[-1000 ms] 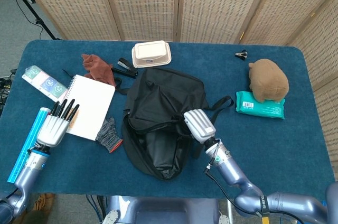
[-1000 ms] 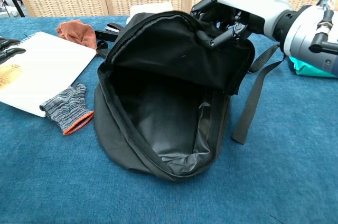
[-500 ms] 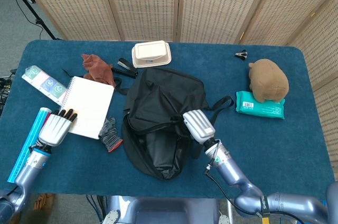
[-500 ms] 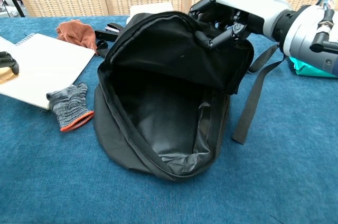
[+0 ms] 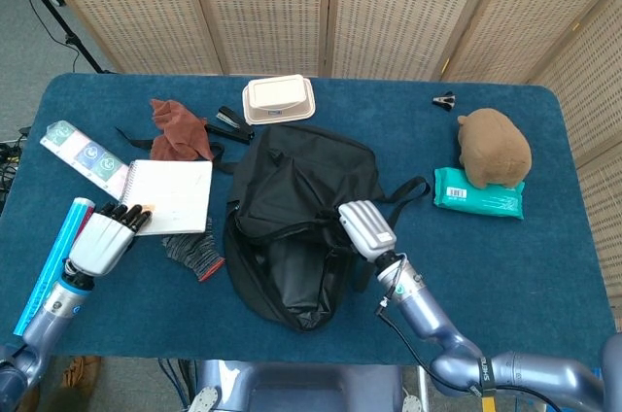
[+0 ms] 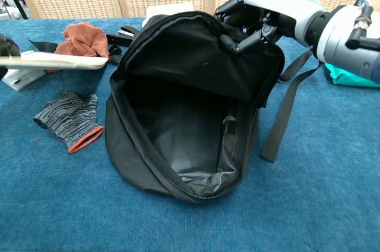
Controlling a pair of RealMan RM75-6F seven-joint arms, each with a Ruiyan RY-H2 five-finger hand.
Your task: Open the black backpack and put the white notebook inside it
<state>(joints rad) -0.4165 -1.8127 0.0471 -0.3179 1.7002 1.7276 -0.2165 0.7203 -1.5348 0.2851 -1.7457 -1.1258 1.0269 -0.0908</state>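
While your right hand [image 6: 261, 17] grips the upper flap of the black backpack [image 5: 296, 227] and holds it lifted, the bag's main compartment gapes open toward you, its zipper edge curving round a dark interior in the chest view. The backpack lies at the middle of the blue table [image 5: 544, 257], one loose strap [image 6: 285, 109] trailing off toward 4 o'clock.

Your left hand [image 5: 102, 237] sits at about 9 o'clock from the bag, its dark fingers [image 5: 126, 215] closed on the near-left corner of the white notebook [image 5: 173, 196]. The chest view shows the notebook nearly edge-on, raised clear of the table as a thin pale slab at the left edge of the picture. It is outside the backpack, just beside the bag's left flank, with its spiral binding along the left edge.

Below the notebook, at 8 o'clock from the bag, lies a grey knitted glove [image 6: 68, 118] with an orange cuff. A rust-coloured cloth [image 5: 177, 128] lies at 10 o'clock, a black stapler [image 5: 231, 122] next to it, and a white lidded box [image 5: 279, 99] at 12 o'clock, touching the bag's far edge or nearly so. A blue ruler [image 5: 49, 266] runs along your left forearm. At 2 o'clock a brown plush toy [image 5: 496, 147] rests on a teal wipes packet [image 5: 478, 194], well apart from the bag.
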